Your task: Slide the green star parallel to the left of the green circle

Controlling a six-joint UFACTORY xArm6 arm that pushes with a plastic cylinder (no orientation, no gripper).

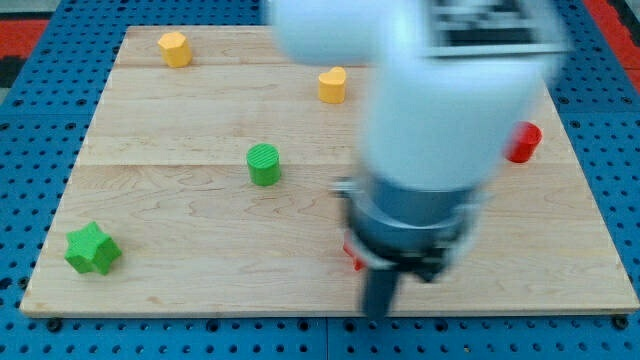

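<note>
The green star (92,249) lies near the bottom left corner of the wooden board (190,215). The green circle (264,164) stands up and to the right of it, left of the board's middle. The blurred white arm fills the view's upper right. Its dark rod comes down near the board's bottom edge, with my tip (378,312) far to the right of the green star and below and to the right of the green circle. My tip touches neither green block.
A yellow block (174,48) sits at the top left. Another yellow block (333,85) sits at the top middle. A red block (523,142) is at the right edge. A red piece (352,256) peeks out from behind the arm's base.
</note>
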